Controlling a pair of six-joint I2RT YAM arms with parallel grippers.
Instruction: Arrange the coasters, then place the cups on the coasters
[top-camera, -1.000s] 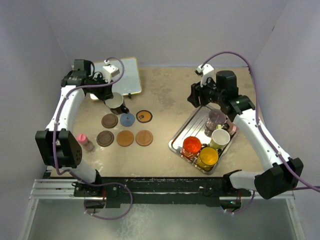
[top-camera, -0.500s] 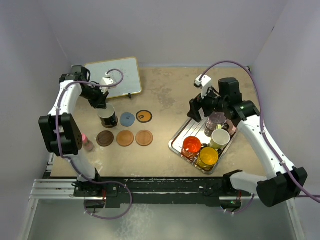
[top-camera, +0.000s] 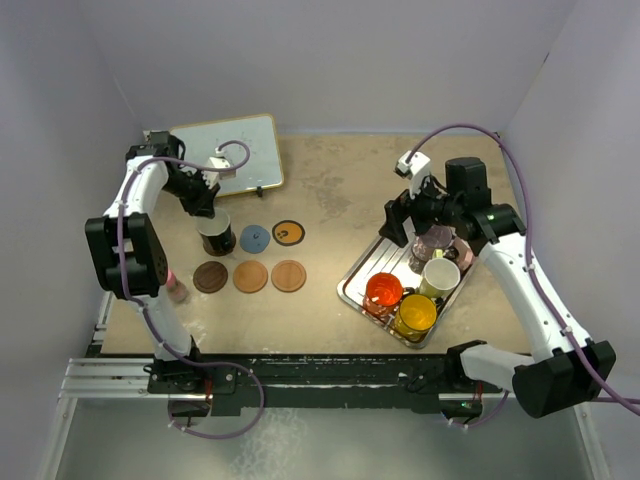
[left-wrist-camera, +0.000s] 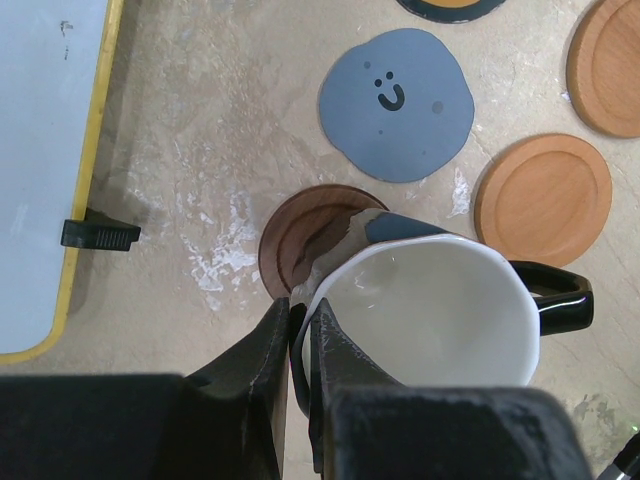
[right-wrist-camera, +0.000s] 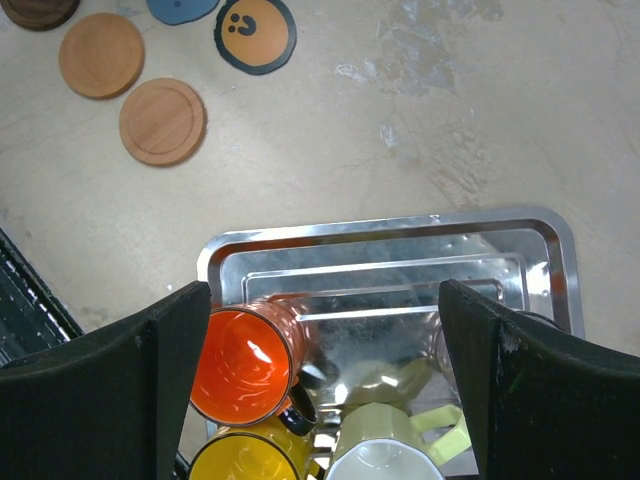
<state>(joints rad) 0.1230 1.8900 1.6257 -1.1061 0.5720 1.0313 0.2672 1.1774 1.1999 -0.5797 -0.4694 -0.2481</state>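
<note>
My left gripper (left-wrist-camera: 303, 322) is shut on the rim of the black cup (left-wrist-camera: 430, 312), which has a white inside. The cup stands over a dark brown coaster (left-wrist-camera: 303, 236) and covers most of it; whether it rests there I cannot tell. Beside it lie the blue-grey coaster (top-camera: 255, 238), the orange black-rimmed coaster (top-camera: 289, 232), a second dark brown coaster (top-camera: 210, 277) and two tan coasters (top-camera: 251, 276) (top-camera: 288, 275). My right gripper (right-wrist-camera: 325, 300) hangs open and empty over the metal tray (right-wrist-camera: 400, 225), above the red-orange cup (right-wrist-camera: 250, 365), yellow cup (right-wrist-camera: 240, 462) and yellow-green cup (right-wrist-camera: 395, 450). The smoky purple cup (top-camera: 433, 240) is partly hidden.
A white board with a yellow rim (top-camera: 230, 150) lies at the back left. A small pink bottle (top-camera: 175, 288) stands left of the coasters. A pink cup (top-camera: 462, 250) shows at the tray's far right edge. Bare tabletop lies between coasters and tray.
My left arm carried the black cup forward and down onto the dark brown coaster's place. The right gripper opened wide and moved down over the tray.
</note>
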